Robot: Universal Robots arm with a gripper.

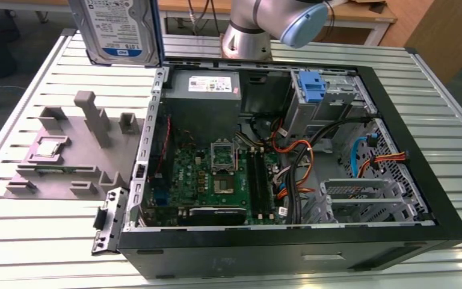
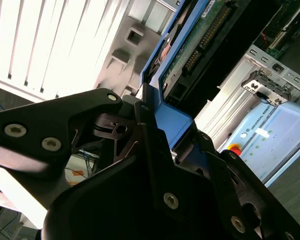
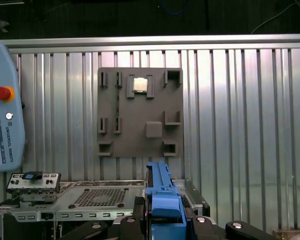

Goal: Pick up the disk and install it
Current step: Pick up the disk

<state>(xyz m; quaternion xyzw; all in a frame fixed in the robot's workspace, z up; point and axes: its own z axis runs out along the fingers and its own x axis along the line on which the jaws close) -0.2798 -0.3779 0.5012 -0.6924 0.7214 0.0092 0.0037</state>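
Gripper (image 3: pixel 162 210) is shut tight on the disk (image 1: pixel 117 29): in both wrist views its black fingers (image 2: pixel 140 125) pinch the blue rail (image 3: pixel 162 192) along one edge, no gap showing. Grabbing by the rail makes sense to me, since it keeps the grip off the label side and off the bare circuit board (image 2: pixel 200 35) on the underside. In the exterior view the disk hangs upright at the upper left of the frame, label toward the camera. It's well above the slatted table (image 1: pixel 30 241) and just outside the upper left corner of the PC case (image 1: pixel 423 198), prob. held that high to clear the case wall. The arm (image 1: pixel 267 24) stands at top centre behind the case. Case lies on its side w/ the panel off, so the motherboard (image 1: pixel 215 174) and bays face up for reaching from above. Drive cage (image 1: pixel 315 90) w/ blue latch sits upper right inside the case, well apart from the disk, so nothing's installed yet. Grey fixture plate (image 1: pixel 70 156) at left carries the small processor chip (image 1: pixel 48 147) in its pocket, out of the way.
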